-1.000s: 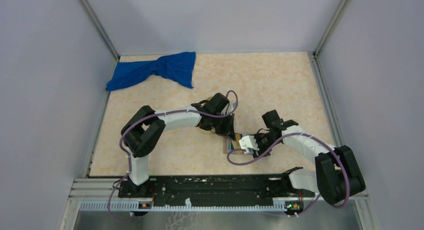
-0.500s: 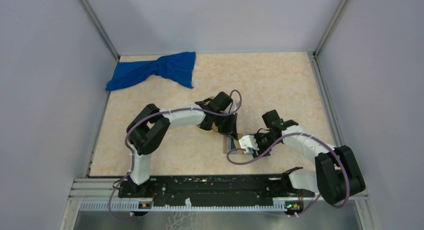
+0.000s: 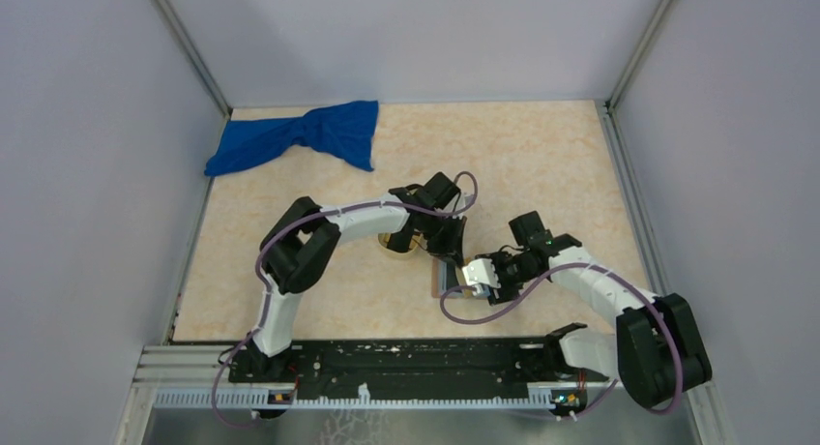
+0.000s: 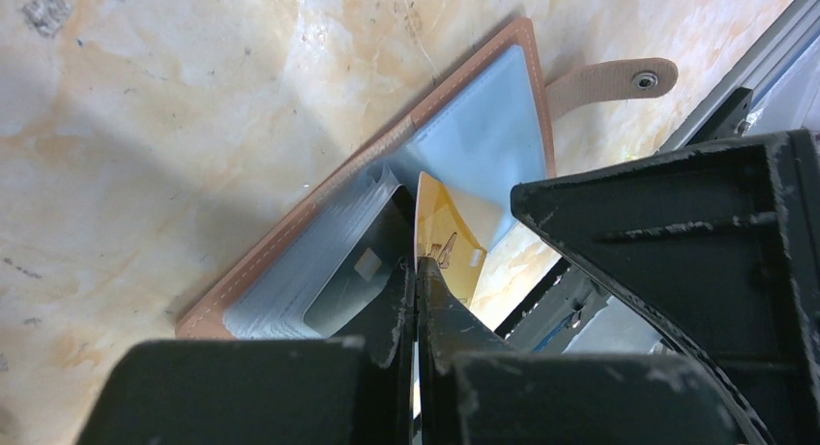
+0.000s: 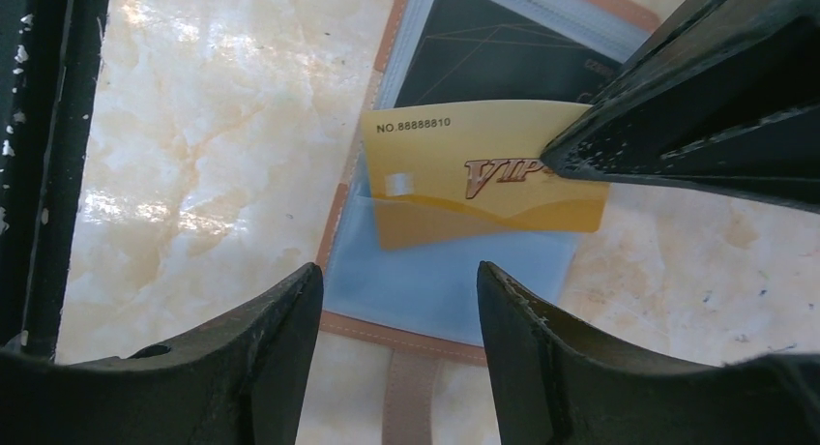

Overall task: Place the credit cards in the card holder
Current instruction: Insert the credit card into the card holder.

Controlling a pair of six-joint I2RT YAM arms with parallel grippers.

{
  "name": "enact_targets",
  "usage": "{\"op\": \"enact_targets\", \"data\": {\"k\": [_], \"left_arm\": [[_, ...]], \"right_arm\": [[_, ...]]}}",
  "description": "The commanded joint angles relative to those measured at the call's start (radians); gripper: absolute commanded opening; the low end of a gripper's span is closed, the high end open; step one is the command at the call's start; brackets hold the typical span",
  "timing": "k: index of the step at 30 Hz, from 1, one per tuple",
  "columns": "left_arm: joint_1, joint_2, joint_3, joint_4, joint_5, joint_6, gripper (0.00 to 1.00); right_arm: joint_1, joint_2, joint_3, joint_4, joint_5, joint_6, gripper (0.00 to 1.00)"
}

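The card holder (image 5: pixel 445 290) lies open on the table, brown outside and blue-grey inside; it also shows in the left wrist view (image 4: pixel 290 234) and the top view (image 3: pixel 445 281). My left gripper (image 4: pixel 417 263) is shut on a gold card (image 5: pixel 464 174) marked VIP. The card stands on edge with its lower part inside a translucent slot of the holder. A black card (image 5: pixel 493 63) sits in a slot of the other half. My right gripper (image 5: pixel 398 281) is open and empty, its fingers either side of the holder's strap edge. No grey card shows.
The holder's snap strap (image 4: pixel 604 79) sticks out onto the table. A blue cloth (image 3: pixel 300 135) lies at the far left. A tan tray (image 3: pixel 394 242) is partly hidden under the left arm. The black base rail (image 3: pixel 406 358) runs along the near edge.
My left arm has moved only slightly, keeping its gripper over the card holder beside the right gripper. The right gripper has shifted slightly.
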State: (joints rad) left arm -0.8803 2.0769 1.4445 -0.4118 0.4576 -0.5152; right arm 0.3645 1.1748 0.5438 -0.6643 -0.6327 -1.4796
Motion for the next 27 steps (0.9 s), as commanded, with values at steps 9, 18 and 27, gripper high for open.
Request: {"op": "enact_targets", "data": {"k": [9,18,27], "left_arm": [[0.000,0.104,0.109,-0.204,-0.053,0.087,0.00],[0.017,0.170,0.191,-0.305,-0.009,0.142,0.00],[0.036,0.190,0.203,-0.338,0.032,0.168,0.00]], "right_arm": [[0.010,-0.013,-0.007,0.060,-0.025,0.022,0.62],[0.010,-0.004,-0.008,0.045,-0.030,0.005,0.64],[0.016,0.027,-0.010,0.037,0.009,-0.002,0.65]]}}
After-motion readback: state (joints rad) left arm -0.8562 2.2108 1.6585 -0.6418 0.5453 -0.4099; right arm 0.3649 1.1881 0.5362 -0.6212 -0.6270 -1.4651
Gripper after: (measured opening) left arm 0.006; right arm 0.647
